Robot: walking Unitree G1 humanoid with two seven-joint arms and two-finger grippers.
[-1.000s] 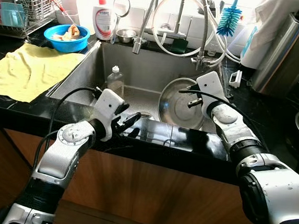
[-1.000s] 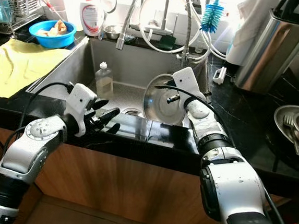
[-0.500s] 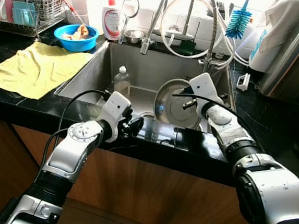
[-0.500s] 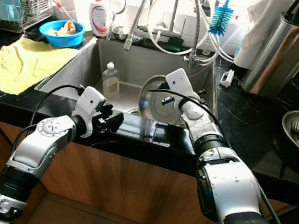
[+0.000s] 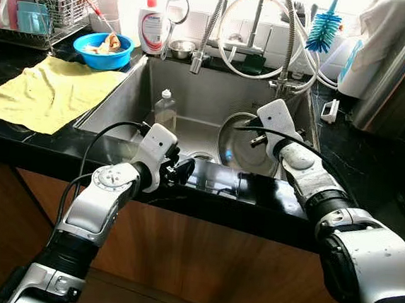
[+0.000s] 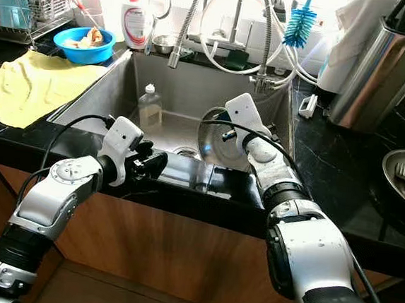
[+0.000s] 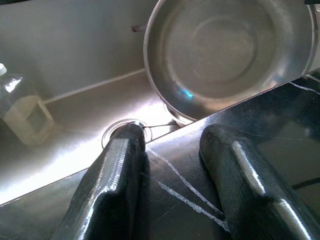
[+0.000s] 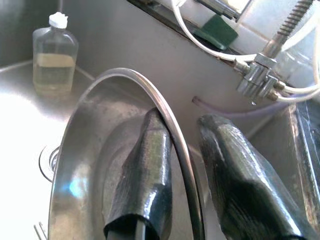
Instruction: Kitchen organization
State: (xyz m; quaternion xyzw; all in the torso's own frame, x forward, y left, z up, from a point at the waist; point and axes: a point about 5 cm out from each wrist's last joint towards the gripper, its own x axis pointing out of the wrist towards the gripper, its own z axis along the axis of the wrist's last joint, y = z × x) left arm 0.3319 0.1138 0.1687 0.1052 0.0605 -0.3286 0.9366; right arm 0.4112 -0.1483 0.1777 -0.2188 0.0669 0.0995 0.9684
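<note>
Counter (image 5: 5, 134) of black stone runs along the near edge, and at its far left we see a yellow cloth (image 5: 41, 93) spread flat, with a dish rack (image 5: 31, 5) behind it. Just right of the rack stands a blue bowl (image 5: 106, 49) holding scraps, and next to it a white soap bottle (image 5: 154, 28) at the sink's back corner.

We locate the left gripper (image 7: 170, 150) at the front lip of the sink (image 5: 118, 101), resting on the black counter edge. Its two fingers (image 7: 117, 175) stand apart with nothing between them, their tips just over the lip above the drain (image 7: 111, 131).

Inside the basin, a clear plastic bottle (image 5: 165, 108) stands upright near the left wall, well apart from both grippers.

Further right, we find the steel bowl (image 5: 242, 144) tilted on edge in the sink, leaning toward the right wall, its hollow facing the front. The right gripper (image 8: 185, 155) reaches down into the basin and straddles the bowl's upper rim: one finger lies inside the hollow, the other outside, open around the rim.

Behind the sink we see the tap hoses (image 5: 235, 27) and a blue bottle brush (image 5: 321, 31). At far right stands a steel canister (image 5: 397, 76).
</note>
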